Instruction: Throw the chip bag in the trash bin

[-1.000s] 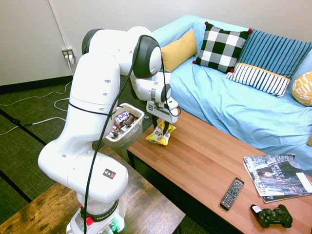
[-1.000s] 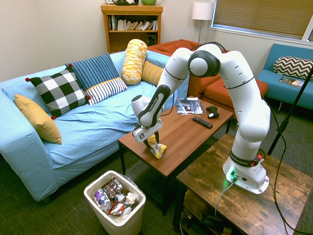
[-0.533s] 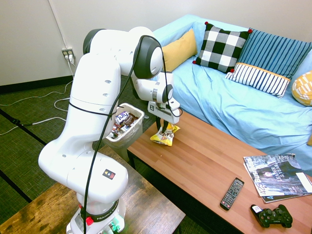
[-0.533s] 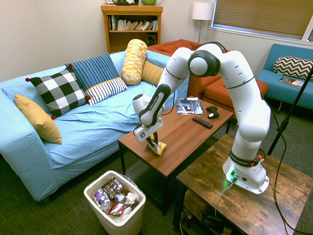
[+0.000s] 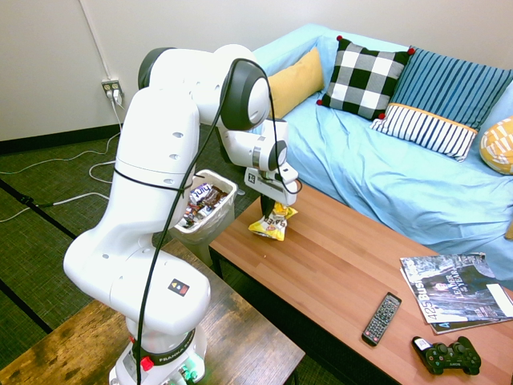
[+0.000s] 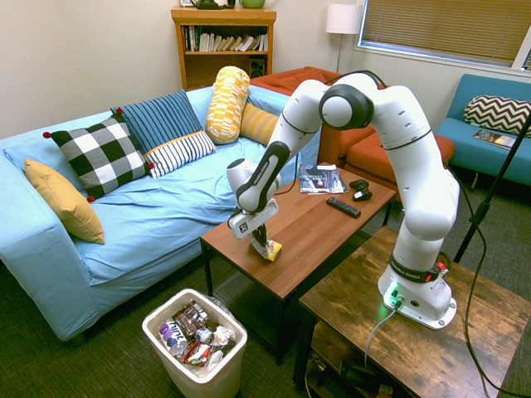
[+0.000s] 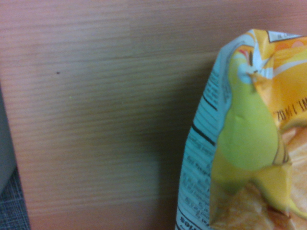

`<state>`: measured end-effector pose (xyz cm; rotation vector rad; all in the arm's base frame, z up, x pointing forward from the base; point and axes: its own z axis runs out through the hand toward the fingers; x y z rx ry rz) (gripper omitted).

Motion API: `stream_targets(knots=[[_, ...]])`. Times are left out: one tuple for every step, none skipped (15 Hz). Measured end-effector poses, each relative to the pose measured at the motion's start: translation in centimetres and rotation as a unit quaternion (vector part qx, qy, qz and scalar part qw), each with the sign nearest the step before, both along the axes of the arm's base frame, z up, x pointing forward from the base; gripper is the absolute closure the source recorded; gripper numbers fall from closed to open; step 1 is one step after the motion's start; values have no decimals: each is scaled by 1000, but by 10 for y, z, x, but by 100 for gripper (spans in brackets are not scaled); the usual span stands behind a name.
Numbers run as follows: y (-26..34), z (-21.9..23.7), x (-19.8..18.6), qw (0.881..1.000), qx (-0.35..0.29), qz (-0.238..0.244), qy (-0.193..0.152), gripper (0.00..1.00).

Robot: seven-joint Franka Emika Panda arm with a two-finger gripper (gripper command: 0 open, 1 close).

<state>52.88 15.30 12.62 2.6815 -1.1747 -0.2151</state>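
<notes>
The chip bag (image 5: 272,226), yellow and crinkled, stands at the near-left corner of the wooden coffee table (image 5: 345,273). My gripper (image 5: 268,210) comes down on its top edge and is shut on the chip bag. The second exterior view shows the same grip: the gripper (image 6: 261,245) pinches the chip bag (image 6: 272,251) at the table's corner. The bag's bottom still touches the wood. In the wrist view the chip bag (image 7: 249,143) fills the right side over wood grain. The trash bin (image 6: 195,344), white and full of wrappers, stands on the floor beside that corner, and its rim (image 5: 228,186) shows behind the arm.
Further along the table lie a remote (image 5: 381,318), a black game controller (image 5: 447,357) and magazines (image 5: 457,290). A blue sofa (image 5: 385,168) with several pillows runs along the table's far side. A darker, lower table (image 6: 415,332) bears the arm.
The fingers closed on the top of the chip bag. The gripper and bag shifted a little along the table, away from the bin's side.
</notes>
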Motion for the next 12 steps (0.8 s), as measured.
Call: stream_targets(knots=[[-2, 10, 1, 1000, 3, 0, -8, 100], [-3, 24, 0, 1000, 6, 1, -17, 100], [0, 41, -3, 1000, 9, 5, -27, 100], [8, 60, -9, 999, 13, 16, -39, 100], [23, 81, -18, 998, 16, 33, -51, 100], [44, 100, -28, 997, 15, 50, -61, 100], [67, 115, -39, 996, 10, 65, -67, 100], [91, 127, -51, 994, 6, 78, -70, 100], [114, 134, -61, 993, 0, 92, -71, 100], [137, 138, -69, 992, -4, 105, -73, 100], [159, 139, -77, 990, -8, 119, -74, 100], [182, 137, -84, 988, -13, 131, -76, 100]])
